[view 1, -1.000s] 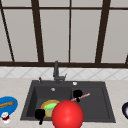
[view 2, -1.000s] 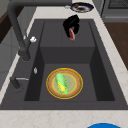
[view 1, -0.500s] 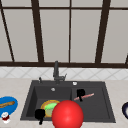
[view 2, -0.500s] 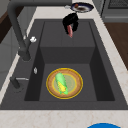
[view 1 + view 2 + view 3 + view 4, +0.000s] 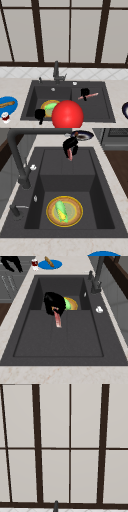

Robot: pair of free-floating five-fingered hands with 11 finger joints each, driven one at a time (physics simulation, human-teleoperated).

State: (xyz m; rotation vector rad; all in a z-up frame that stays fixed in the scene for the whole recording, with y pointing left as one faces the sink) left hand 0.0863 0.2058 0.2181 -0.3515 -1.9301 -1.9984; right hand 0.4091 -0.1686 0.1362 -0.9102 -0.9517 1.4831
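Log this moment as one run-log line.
right hand: shut on pink stick, over sink | left hand: idle, near plate holding corn

window (image 5: 55,446): dark frame bars, pale panes | sill along bottom | faucet tip (image 5: 56,506) at bottom edge

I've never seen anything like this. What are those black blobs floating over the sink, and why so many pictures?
The blobs are the robot: two floating black hands in a simulated kitchen. Fixed cameras look from the front, from each side, and up at the window. The right hand holds a thin pink stick over the sink's shallow right part. The left hand hangs at the front edge. In the deep basin a plate carries corn. A red ball shows in the front view, and a blue plate lies on the counter.
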